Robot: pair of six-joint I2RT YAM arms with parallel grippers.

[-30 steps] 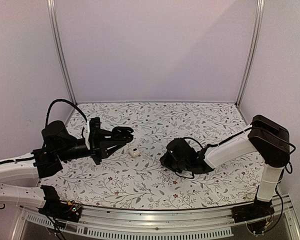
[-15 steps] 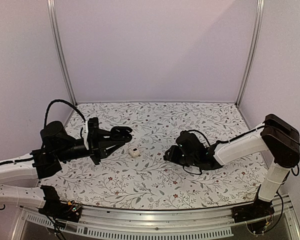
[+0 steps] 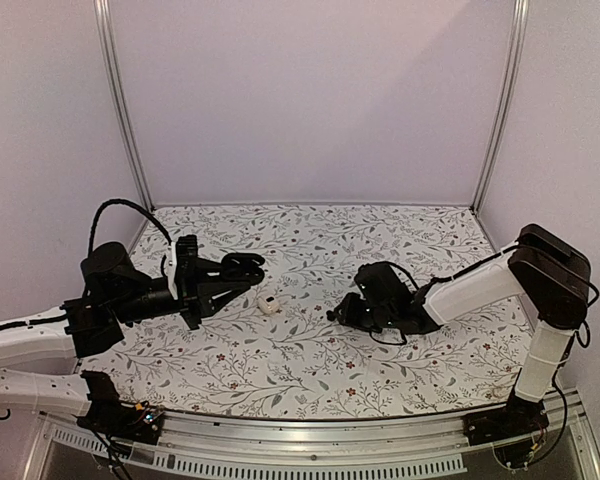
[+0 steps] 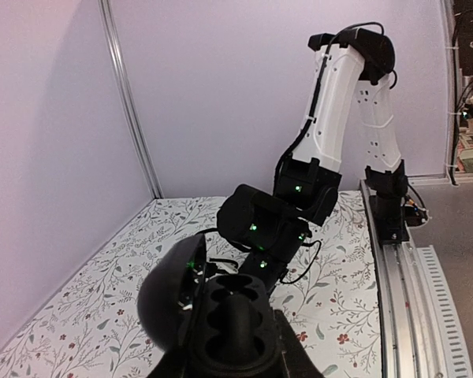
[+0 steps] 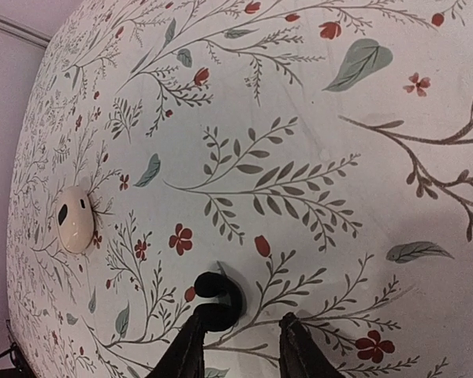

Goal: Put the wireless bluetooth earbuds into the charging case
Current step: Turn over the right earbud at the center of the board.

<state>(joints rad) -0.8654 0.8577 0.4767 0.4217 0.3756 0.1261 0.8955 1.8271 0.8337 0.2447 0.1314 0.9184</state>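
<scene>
Left claw (image 3: 238, 270) is clamped on the black case (image 4: 229, 319), lid flipped open, held above the table (image 5: 315, 118). Right claw (image 5: 248, 319) is down at the tabletop, jaws partly apart, nothing between them. One black earbud (image 5: 217, 293) lies on the table against one fingertip. A small white oval thing (image 5: 75, 219) sits apart from it.

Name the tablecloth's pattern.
The tablecloth is white with green leaves and red flowers; right wrist view best.
</scene>
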